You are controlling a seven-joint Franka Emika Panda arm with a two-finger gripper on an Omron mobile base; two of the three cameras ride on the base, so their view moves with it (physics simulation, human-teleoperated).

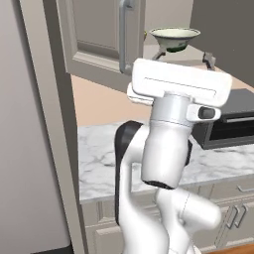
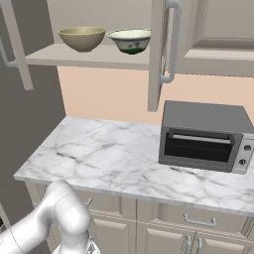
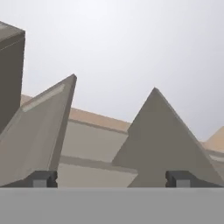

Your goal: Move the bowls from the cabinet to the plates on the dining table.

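With both bowls [image 2: 82,38] sitting on the open cabinet [image 2: 89,55] shelf, the gripper [image 3: 111,178] hung empty, jaws spread wide, so reaching up to grab one looked next.

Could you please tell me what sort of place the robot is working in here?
A home kitchen, by the look of it: an open wall cabinet with two bowls on its shelf, a marble counter over drawers, and a toaster oven standing on it.
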